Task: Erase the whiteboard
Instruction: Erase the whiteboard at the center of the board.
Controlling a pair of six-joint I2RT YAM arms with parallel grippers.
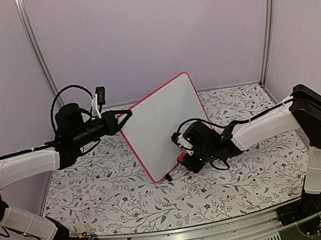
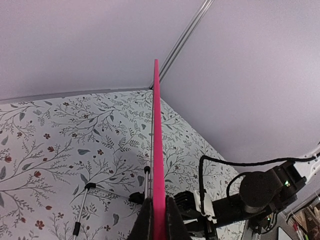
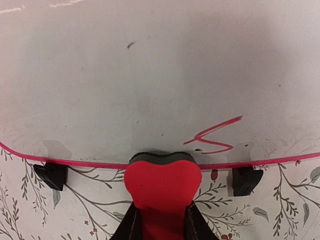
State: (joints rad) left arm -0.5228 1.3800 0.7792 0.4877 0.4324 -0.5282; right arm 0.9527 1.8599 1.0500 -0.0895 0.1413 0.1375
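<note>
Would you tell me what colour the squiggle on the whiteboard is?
Red; the squiggle on the whiteboard shows best in the right wrist view.

From above, the whiteboard (image 1: 164, 125) hides its own back face and the counter (image 1: 117, 195) behind it; any marks on its front are too small to make out. The wrist view of the left gripper (image 2: 159, 202) meets the whiteboard edge-on, so neither face shows, and the bottom border crops the fingers. At the whiteboard's lower edge, the right gripper (image 3: 161, 210) is cropped likewise and covers the base of the eraser (image 3: 162, 175). There the whiteboard's top and sides run out of view, and a red squiggle (image 3: 212, 137) is unreadable.
</note>
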